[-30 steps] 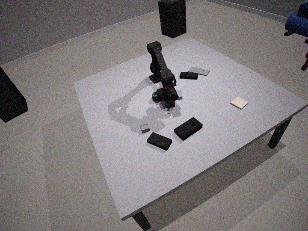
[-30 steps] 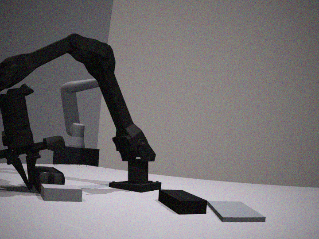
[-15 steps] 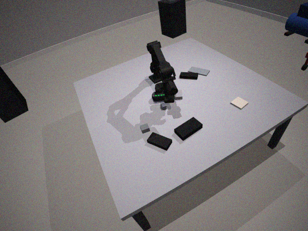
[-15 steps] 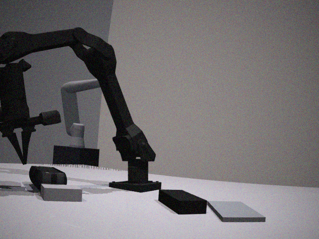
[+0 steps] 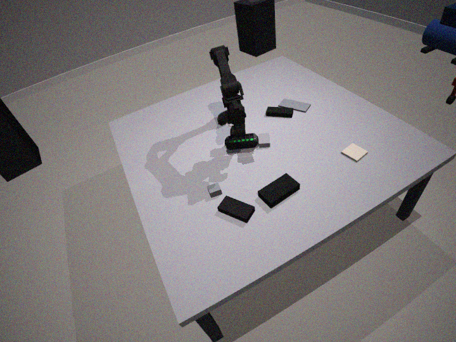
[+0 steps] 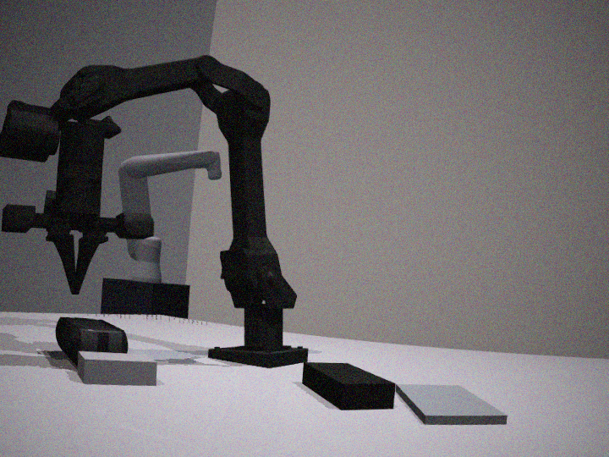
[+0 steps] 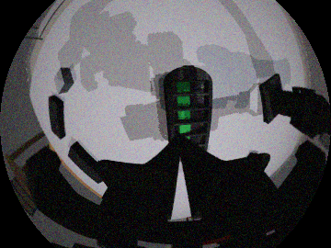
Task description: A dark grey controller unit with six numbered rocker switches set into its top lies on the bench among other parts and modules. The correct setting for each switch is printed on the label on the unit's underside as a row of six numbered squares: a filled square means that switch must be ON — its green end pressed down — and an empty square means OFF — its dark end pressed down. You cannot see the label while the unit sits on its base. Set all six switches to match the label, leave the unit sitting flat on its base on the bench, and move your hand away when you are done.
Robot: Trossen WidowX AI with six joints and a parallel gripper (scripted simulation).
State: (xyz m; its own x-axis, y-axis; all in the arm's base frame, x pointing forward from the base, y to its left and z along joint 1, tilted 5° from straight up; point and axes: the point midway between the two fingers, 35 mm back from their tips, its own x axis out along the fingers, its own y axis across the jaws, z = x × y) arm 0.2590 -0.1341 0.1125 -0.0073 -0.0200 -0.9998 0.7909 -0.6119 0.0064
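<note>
The dark grey controller unit (image 5: 240, 144) (image 6: 93, 335) (image 7: 188, 75) sits on the bench with its rocker switches facing up. Green ends show in a row along one side of its top. In the wrist view four switches show green clearly; those nearer the fingers are partly hidden. I cannot tell surely which end of each switch is pressed down. The label on the underside is hidden. My gripper (image 6: 74, 291) (image 7: 179, 139) is shut and empty, with the fingertips together. It points down and hangs above the unit, clear of it.
A grey block (image 5: 263, 140) (image 6: 117, 372) is close beside the unit. A black box (image 5: 279, 111) (image 6: 366, 395) lies beside a grey plate (image 5: 295, 104) (image 6: 452, 400). Two more black boxes, a small grey block (image 5: 214, 190) and a cream square (image 5: 354, 152) lie farther off.
</note>
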